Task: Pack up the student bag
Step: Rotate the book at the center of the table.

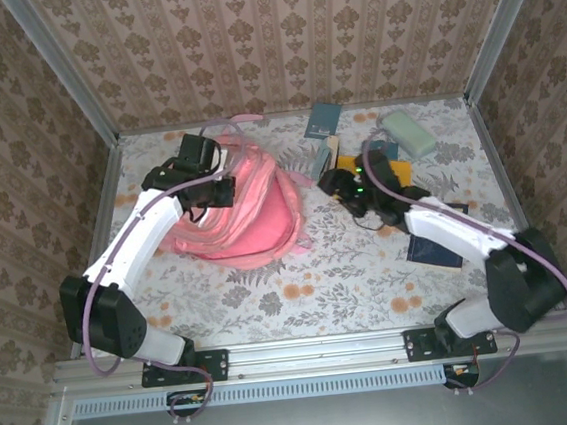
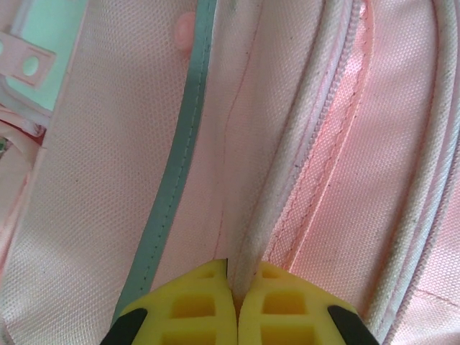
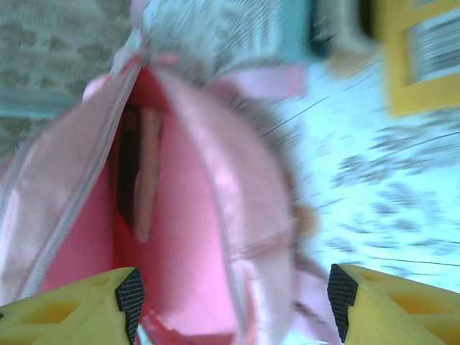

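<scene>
Care with the bag mouth is the main matter now, I judge. The student bag (image 1: 249, 216) lies left of centre in the top view, on the flowered table (image 1: 321, 289). The left gripper (image 2: 233, 295) has its yellow fingers pressed fully together on the pale piped edge beside the zipper (image 2: 336, 108), so it appears to hold the mouth up. The right gripper (image 3: 233, 305) looks straight into that mouth; its fingers (image 3: 72, 305) stand wide apart at the bottom corners of its view, with nothing clamped between them. In the top view it sits just right of the bag. To do this step well, the left arm should hold the edge steady and high, without pulling so hard that the soft fabric slides over the table. The right arm can then go for one of the loose items at the upper right of the top view: the dark teal book (image 1: 323, 120), the pale green case (image 1: 408, 132), or, lower down, the dark blue booklet (image 1: 430, 251). A yellow item with a printed label (image 3: 417, 57) is also near, at the upper right of the right wrist view. A flat item should go in edge first, along the opening. Much is hard to read. The right wrist view is blurred, and a long pinkish-brown thing (image 3: 147, 172) stands inside the bag, but I cannot tell what it is. The depth of the compartment is dark.
</scene>
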### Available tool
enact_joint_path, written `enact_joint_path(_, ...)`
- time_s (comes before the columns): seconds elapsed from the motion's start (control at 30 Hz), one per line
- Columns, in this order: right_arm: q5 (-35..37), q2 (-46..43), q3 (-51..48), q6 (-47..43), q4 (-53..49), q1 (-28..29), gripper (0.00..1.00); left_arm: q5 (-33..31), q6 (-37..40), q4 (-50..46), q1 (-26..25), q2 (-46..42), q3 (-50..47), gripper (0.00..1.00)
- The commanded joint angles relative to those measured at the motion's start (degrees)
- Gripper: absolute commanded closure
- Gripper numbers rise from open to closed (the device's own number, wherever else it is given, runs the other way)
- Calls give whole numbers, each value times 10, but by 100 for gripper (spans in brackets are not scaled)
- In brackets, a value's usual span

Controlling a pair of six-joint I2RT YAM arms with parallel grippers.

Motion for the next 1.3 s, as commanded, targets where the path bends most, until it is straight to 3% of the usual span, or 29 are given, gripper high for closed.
enact_joint_path(0.0,43,-75,-49,-71,-134,-66,25,21,-16,29,4,-26,-11,100)
enact_joint_path(0.07,69,-113,-70,-86,-185,-114,19,33,-19,35,3,-27,-17,100)
enact_joint_path(0.17,93,-142,-88,-108,-245,-187,18,43,-24,41,2,-27,-25,100)
enact_joint_path(0.37,84,-124,-109,-150,-283,-338,17,45,-32,51,0,-31,-43,100)
enact_joint_path(0.5,86,-85,-109,-181,-273,-407,17,51,-35,55,-1,-36,-56,100)
enact_joint_path(0.63,94,-37,-99,-204,-262,-441,17,51,-36,55,-1,-43,-64,96)
enact_joint_path(0.87,-49,55,-92,-230,-213,-425,20,54,-38,60,-1,-43,-74,83)
enact_joint_path(1.0,-72,63,-91,-232,-213,-377,23,65,-42,67,-3,-41,-76,81)
enact_joint_path(1.27,-48,50,-107,-198,-215,-245,27,77,-53,72,-7,-41,-75,53)
